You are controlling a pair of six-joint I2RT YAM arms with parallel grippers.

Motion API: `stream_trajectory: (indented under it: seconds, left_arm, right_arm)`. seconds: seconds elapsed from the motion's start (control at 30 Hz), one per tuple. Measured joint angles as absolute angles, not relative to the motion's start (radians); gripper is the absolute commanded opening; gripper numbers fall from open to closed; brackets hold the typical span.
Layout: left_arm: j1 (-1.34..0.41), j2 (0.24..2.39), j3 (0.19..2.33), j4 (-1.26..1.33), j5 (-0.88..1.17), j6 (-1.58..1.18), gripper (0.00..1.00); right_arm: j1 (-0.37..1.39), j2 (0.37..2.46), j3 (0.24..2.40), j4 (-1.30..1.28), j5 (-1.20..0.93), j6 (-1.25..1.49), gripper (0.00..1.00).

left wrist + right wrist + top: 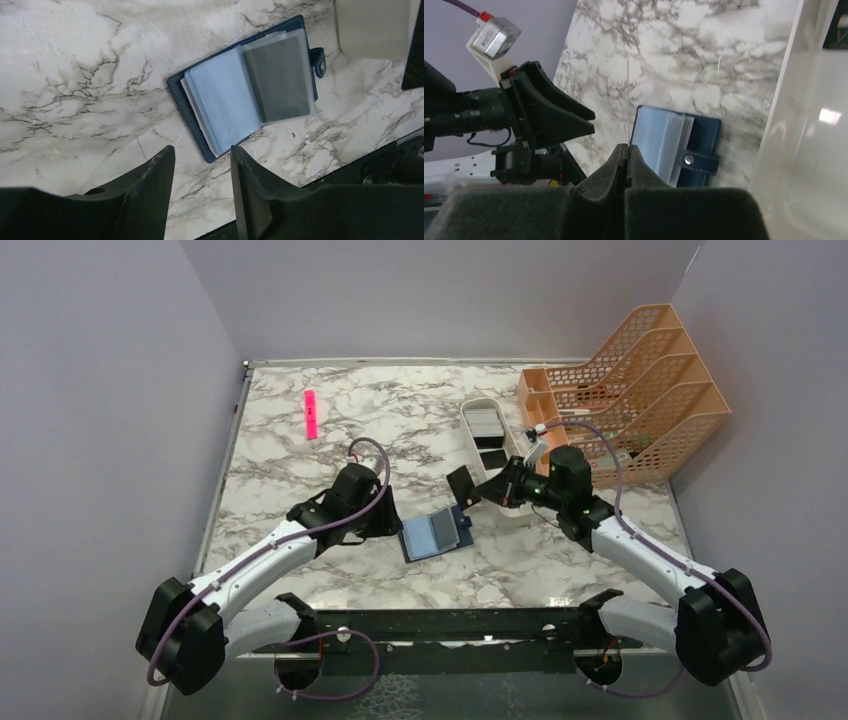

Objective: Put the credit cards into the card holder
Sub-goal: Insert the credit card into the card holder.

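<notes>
Marble top point(270, 470): L tool point(202, 152) half-wide near holder point(225, 95); R tool point(626, 148) tight on prob. card point(461, 484)

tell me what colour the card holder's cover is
The card holder cover is dark navy blue, best seen in the left wrist view.

The left arm point(255, 558) and right arm point(640, 550) share white tubular links between bulky black joint housings. A thin purple cable point(366, 440) trails along each. The fingers point(150, 200) are matte black foam-like wedges. A small silver camera block point(494, 35) sits on a white bracket.
</notes>
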State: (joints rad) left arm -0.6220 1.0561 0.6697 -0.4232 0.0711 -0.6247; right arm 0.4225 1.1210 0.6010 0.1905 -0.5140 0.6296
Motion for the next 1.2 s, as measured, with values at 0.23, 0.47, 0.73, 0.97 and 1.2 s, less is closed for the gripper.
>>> stream_trajectory:
  seconds: [0.23, 0.47, 0.73, 0.97, 1.2]
  left_arm:
    - [-0.621, 1.157, 0.612, -0.331, 0.148, -0.643, 0.32]
    - [-0.621, 1.211, 0.559, -0.217, 0.215, -0.659, 0.25]
    - [-0.616, 1.260, 0.553, -0.162, 0.220, -0.656, 0.24]
    - [-0.617, 1.285, 0.553, -0.158, 0.200, -0.638, 0.24]
    - [-0.615, 1.343, 0.554, -0.152, 0.182, -0.623, 0.24]
  right_arm:
    - [0.541, 1.166, 0.493, 0.232, -0.443, 0.796, 0.01]
    - [0.638, 1.267, 0.476, 0.310, -0.393, 0.879, 0.01]
    - [0.688, 1.361, 0.487, 0.335, -0.321, 0.873, 0.01]
    - [0.693, 1.419, 0.487, 0.344, -0.281, 0.841, 0.01]
    - [0.693, 1.428, 0.487, 0.368, -0.273, 0.810, 0.01]
